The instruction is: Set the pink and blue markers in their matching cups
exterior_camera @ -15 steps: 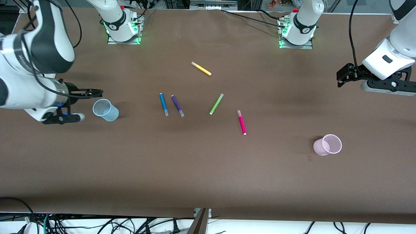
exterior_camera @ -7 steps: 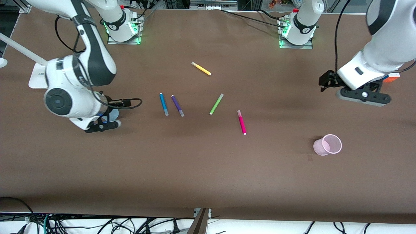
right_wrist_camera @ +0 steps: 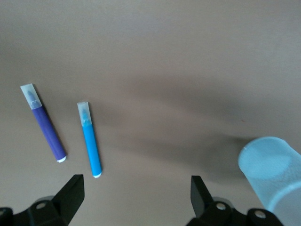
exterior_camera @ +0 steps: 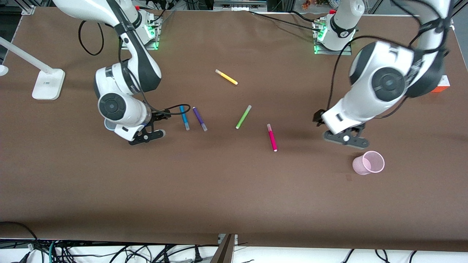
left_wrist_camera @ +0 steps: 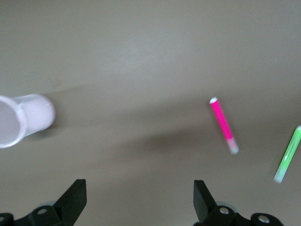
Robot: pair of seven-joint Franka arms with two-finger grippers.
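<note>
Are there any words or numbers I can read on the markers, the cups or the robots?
No text here can be read.
Small dark lettering on the right arm's white link: too small to read.
The blue marker, pink marker, blue cup and pink cup: no print shows.
The orange box at the left arm's end of the table: too small to tell.
</note>
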